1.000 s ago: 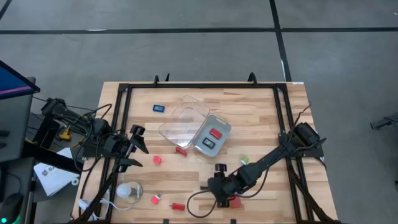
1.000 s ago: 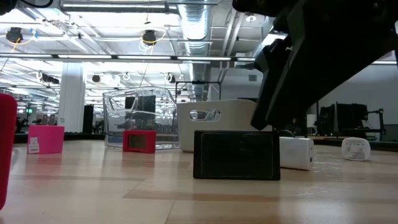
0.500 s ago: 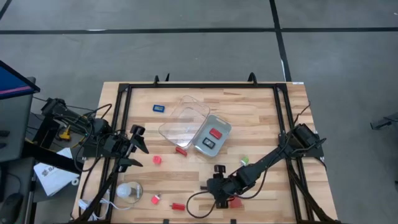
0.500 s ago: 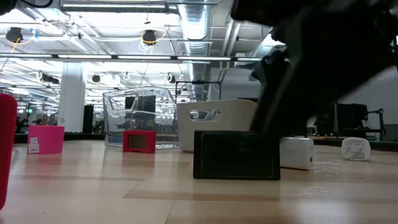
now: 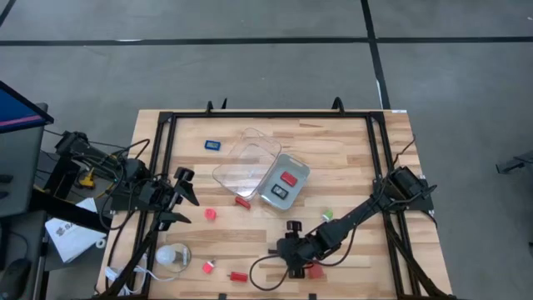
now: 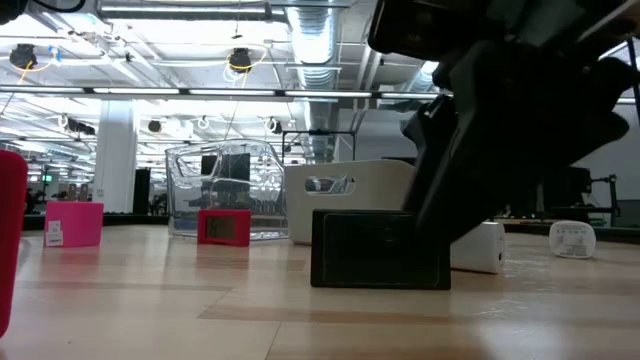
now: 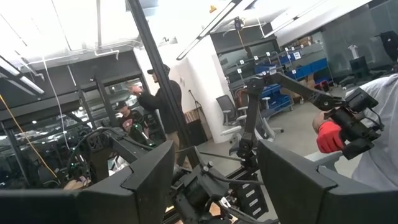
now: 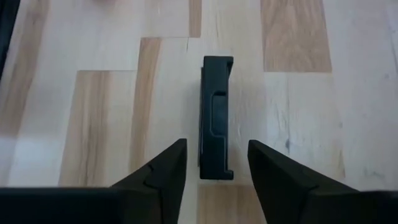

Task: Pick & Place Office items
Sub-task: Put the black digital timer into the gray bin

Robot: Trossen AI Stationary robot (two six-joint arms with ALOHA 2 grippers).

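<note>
The right tool [image 8: 211, 163] hangs low over the near middle of the tabletop [image 5: 350, 158], its fingers [image 8: 158, 174] apart and straddling a small black piece [image 8: 216, 118] that stands on its long edge on the wood; the pads have not touched it. To do this grasp well, the tool should settle until the pads flank the middle of the piece, keeping it centred in the gap so neither pad nudges it over, then close squarely on its two flat faces before lifting. A red piece [image 5: 316, 270] lies just beside the tool, so the descent should stay clear of it. The likely target is the tray [image 5: 296, 169] at the centre, which already holds a red and a black item. The left tool [image 5: 181, 198] waits with fingers apart at the left edge. Against the frame a second ago, the right arm has crept slightly lower over the black piece in the low view; nothing else has shifted.
</note>
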